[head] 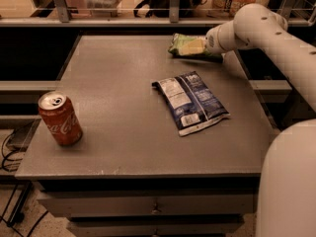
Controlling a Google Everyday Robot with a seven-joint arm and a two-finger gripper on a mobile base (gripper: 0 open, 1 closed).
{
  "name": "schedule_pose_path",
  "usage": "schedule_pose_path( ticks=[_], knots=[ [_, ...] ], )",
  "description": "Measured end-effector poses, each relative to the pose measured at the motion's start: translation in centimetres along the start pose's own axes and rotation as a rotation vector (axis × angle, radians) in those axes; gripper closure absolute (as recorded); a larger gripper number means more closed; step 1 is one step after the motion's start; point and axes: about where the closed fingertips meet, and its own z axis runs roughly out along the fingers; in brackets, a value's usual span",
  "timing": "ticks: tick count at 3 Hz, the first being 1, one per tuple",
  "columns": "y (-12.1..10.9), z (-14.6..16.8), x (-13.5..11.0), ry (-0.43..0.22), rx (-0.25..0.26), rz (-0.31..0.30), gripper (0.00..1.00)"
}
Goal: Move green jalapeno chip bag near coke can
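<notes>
The green jalapeno chip bag (186, 46) lies at the far right of the grey table (118, 107), near its back edge. My gripper (208, 44) is at the bag's right end, low over the table, and my white arm (266, 28) comes in from the right. The wrist covers where the gripper meets the bag. The coke can (59, 118) stands upright at the front left of the table, far from the bag.
A dark blue and white chip bag (190, 101) lies flat at the table's centre right, between the green bag and the front edge. A rail and shelf (123, 21) run behind the table. Drawers (153, 206) sit below the front edge.
</notes>
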Motion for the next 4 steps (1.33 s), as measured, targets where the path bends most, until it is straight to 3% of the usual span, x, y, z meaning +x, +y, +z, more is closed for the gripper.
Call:
schedule_pose_path(
  ticks=[2,3,4],
  knots=[
    [0.2,-0.8,-0.5,-0.005,0.031,-0.027,0.64],
    [1.5,-2.1,-2.1,-0.028,0.016,-0.069,0.86],
    [3.9,-4.9,-5.0,-0.072,-0.029,-0.148,1.00]
  ],
)
